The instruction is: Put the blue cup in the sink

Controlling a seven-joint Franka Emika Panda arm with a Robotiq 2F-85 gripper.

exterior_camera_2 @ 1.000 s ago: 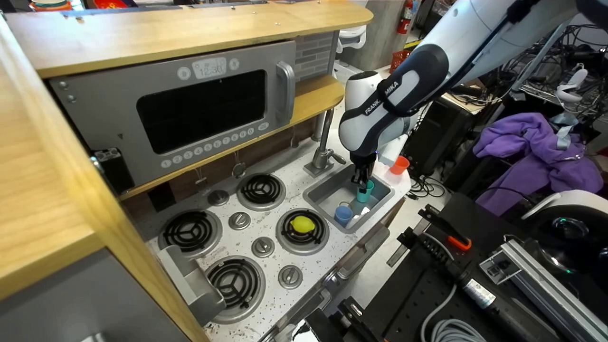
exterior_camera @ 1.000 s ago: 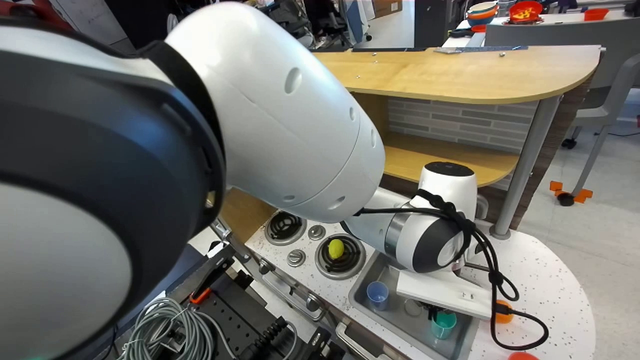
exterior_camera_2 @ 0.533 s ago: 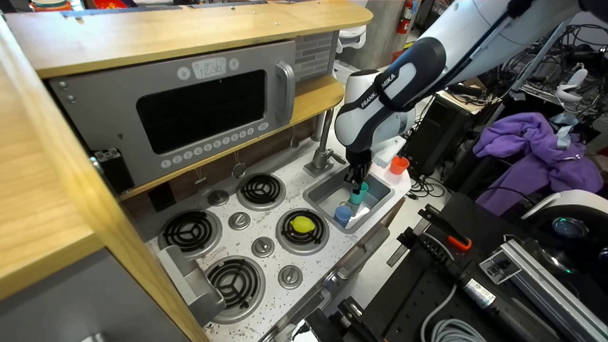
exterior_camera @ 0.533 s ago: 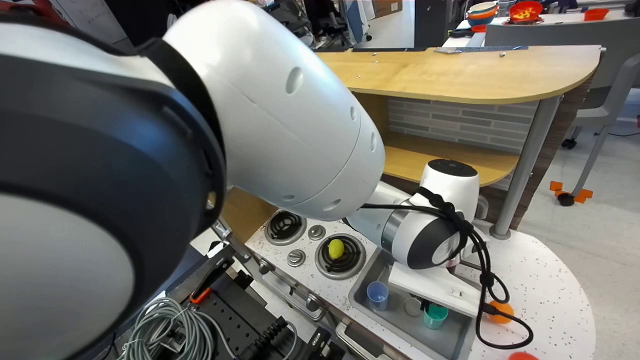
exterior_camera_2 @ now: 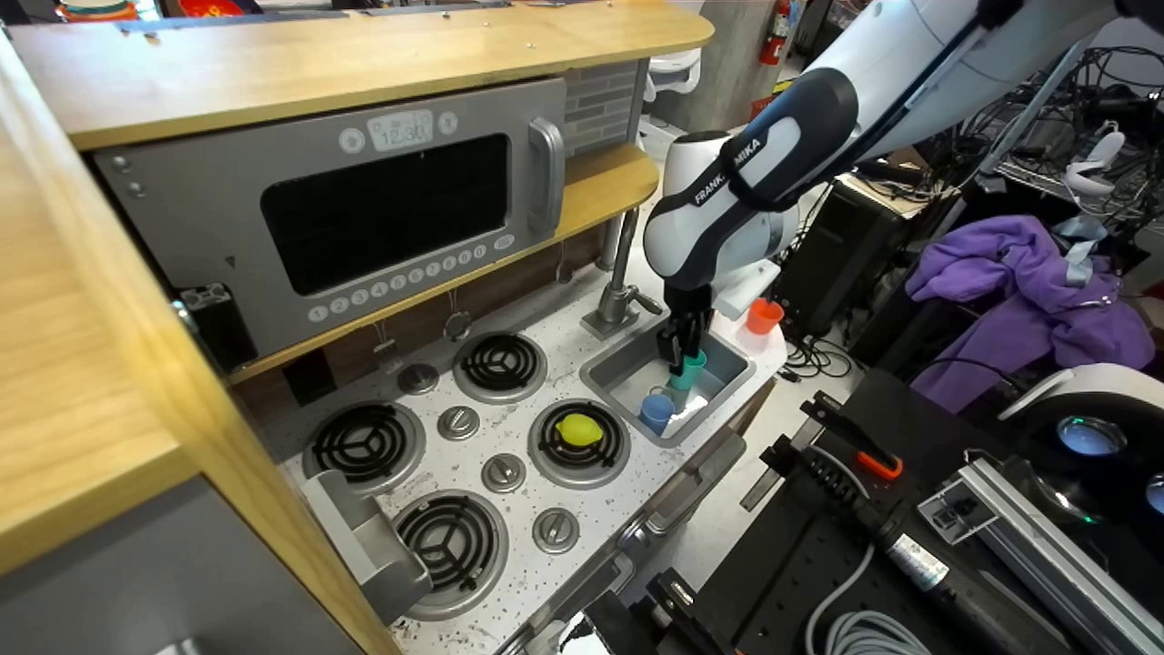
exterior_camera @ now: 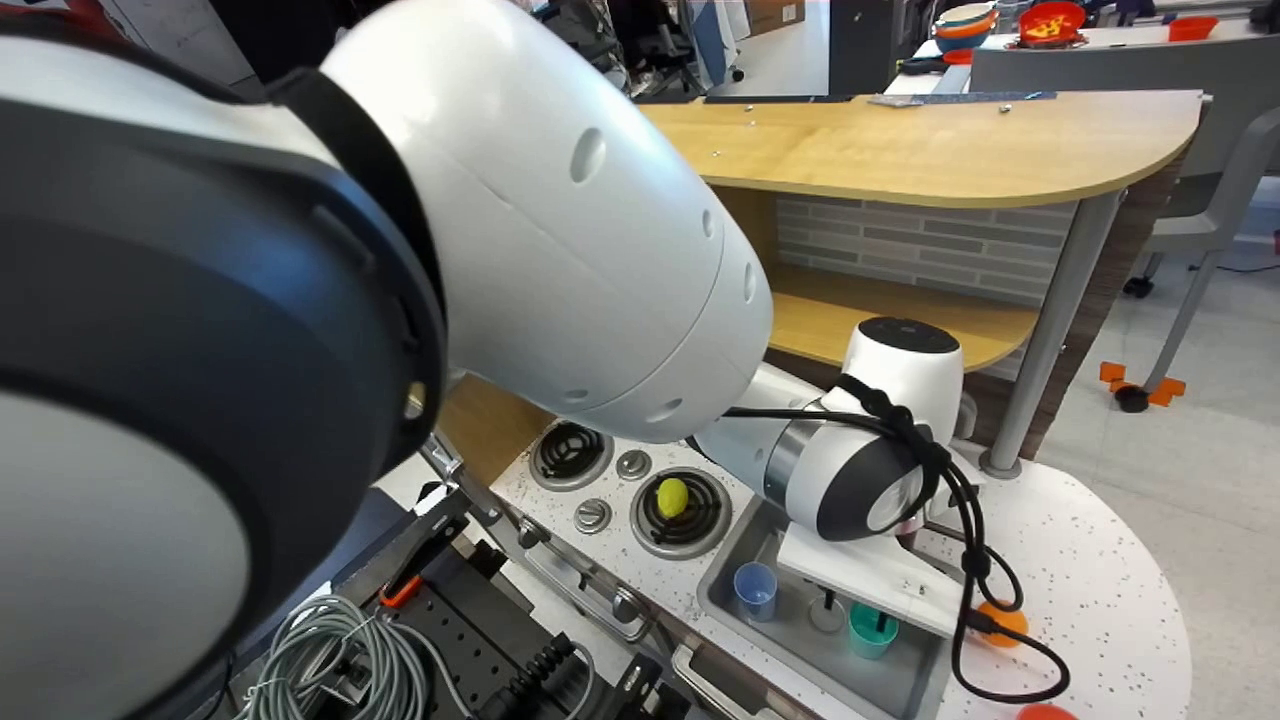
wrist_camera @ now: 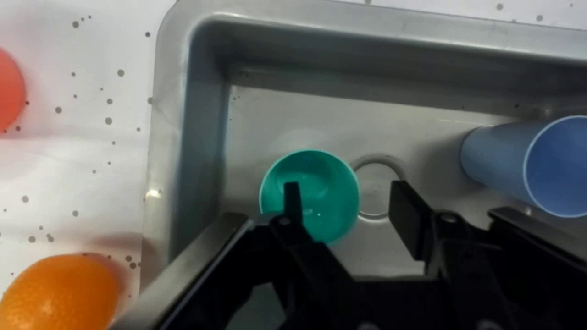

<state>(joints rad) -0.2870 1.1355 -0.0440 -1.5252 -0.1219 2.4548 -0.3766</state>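
1. In the wrist view we see the gripper (wrist_camera: 346, 195) with its fingers (wrist_camera: 292, 201) spread apart, pinching nothing. The turquoise cup (wrist_camera: 323, 197) stands in the sink (wrist_camera: 166, 114) beneath it: one fingertip overlaps the mouth, the other lies outside, the rim crossing the gap. We cannot tell whether the inner fingertip dips below that rim.

2. With the cup already in the sink, we judge the main risk to be disturbing it. If that fingertip is inside, a sideways pull would hook the wall and tip or drag the cup; going lower could press on its rim or base.

3. To the gripper's right in this view, past the round drain (wrist_camera: 376, 188), is a bluer cup (wrist_camera: 509, 158), which a swing that way could knock. To the gripper's left, past the sink's wall, an orange (wrist_camera: 59, 291) rests on the counter (wrist_camera: 69, 160).

4. In an exterior view, a black cable (exterior_camera: 974, 560) dangles beside the gripper and crosses in front of the orange; if it catches, a quick lift could roll the fruit. The lemon (exterior_camera: 672, 497) on its burner (exterior_camera: 705, 525) is well apart from the gripper.

5. In an exterior view, the tap (exterior_camera_2: 618, 305) stands near the gripper, to its left; drifting while rising could strike it. A red cup (exterior_camera_2: 765, 316) is to its right.
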